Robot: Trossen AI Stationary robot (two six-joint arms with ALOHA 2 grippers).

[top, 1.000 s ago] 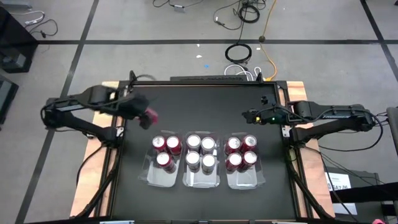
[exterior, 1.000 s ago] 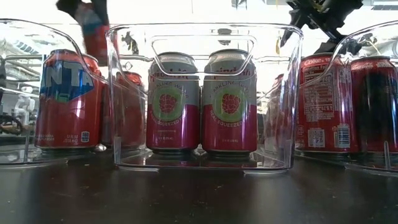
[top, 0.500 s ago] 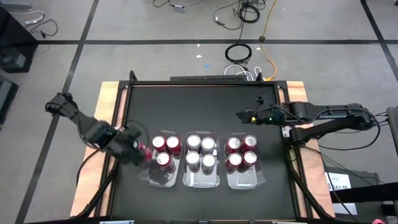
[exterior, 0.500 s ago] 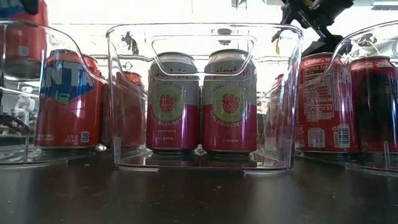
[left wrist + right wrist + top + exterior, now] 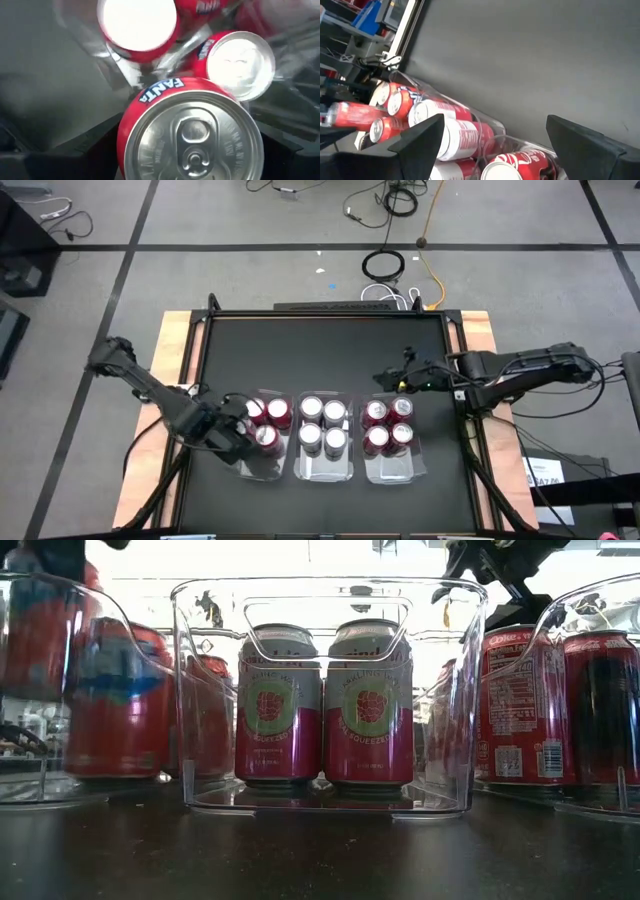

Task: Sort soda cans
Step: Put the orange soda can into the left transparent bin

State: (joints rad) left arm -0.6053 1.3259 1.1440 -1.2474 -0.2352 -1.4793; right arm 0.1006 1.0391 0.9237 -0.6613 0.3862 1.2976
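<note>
The black table (image 5: 320,350) carries three clear trays side by side: the left tray (image 5: 262,465), the middle tray (image 5: 325,468) and the right tray (image 5: 395,468). The left arm reaches low over the left tray, and its gripper (image 5: 232,438) is clamped on a red Fanta can (image 5: 192,132), held upright above the tray's empty near corner, just beside three red cans (image 5: 268,416) already standing there. The right arm waits over the table just beyond the right tray, its gripper (image 5: 385,380) with fingers spread apart and nothing between them. The middle tray holds four pink-and-silver cans (image 5: 322,705) in two rows; the right tray holds four red cola cans (image 5: 388,425). A can like this is probably a stiff, smooth cylinder, fairly heavy if full and light if empty, and its thin wall would likely dent under a hard squeeze; the painted side looks slippery, so a grip across the middle of the body seems safest, clear of the rim. "FANTA" reads in white on the held can, "Coke" heads the label of a can (image 5: 515,710) in the right tray, and the middle cans show a raspberry emblem above "SQUEEZED".
</note>
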